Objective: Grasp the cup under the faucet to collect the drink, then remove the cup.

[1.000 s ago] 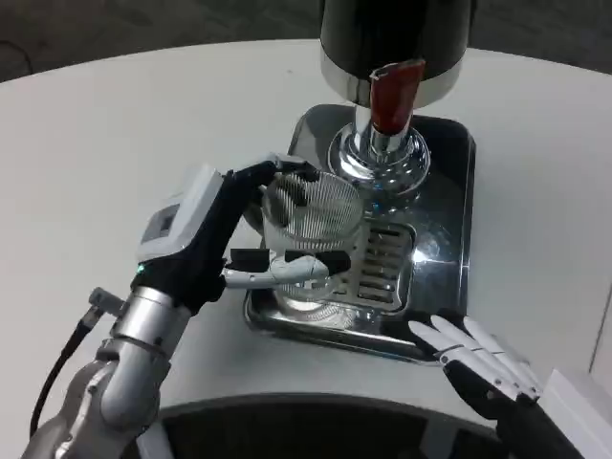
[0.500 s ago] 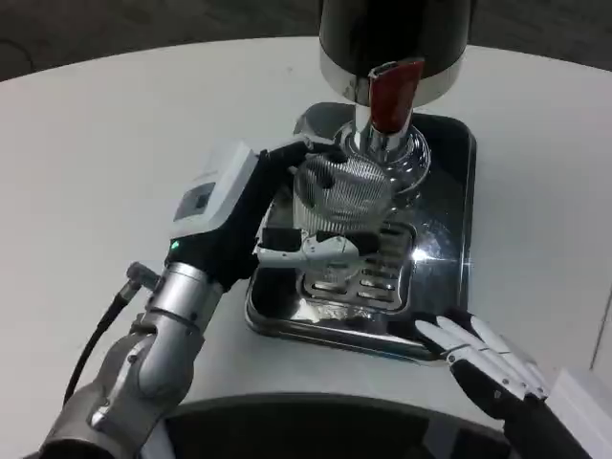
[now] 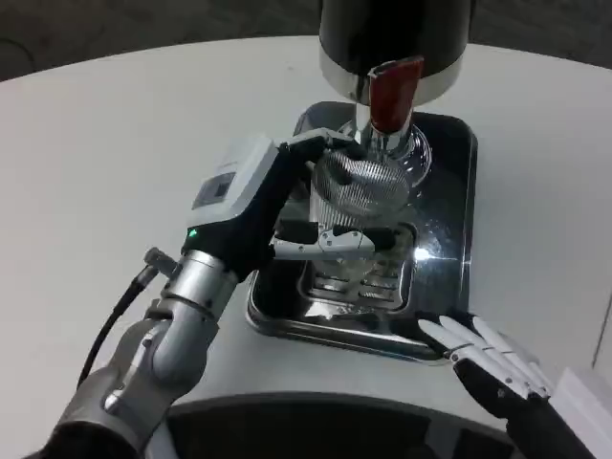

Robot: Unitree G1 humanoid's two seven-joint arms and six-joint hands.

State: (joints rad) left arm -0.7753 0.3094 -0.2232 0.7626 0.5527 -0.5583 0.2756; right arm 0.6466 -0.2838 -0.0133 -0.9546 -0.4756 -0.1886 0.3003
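White round table (image 3: 115, 143), dark floor beyond its 12 o'clock edge. Steel drip tray (image 3: 449, 258) right of centre, black dispenser (image 3: 397, 38) at the tray's 12 o'clock, red faucet lever (image 3: 392, 91) facing the camera. Left hand (image 3: 273, 215) wraps its fingers around the clear ribbed cup (image 3: 359, 191), cup sitting directly under the faucet over the tray grate. Right hand (image 3: 488, 359) at 5 o'clock, fingers flat and spread, holding nothing, at the tray's near corner.
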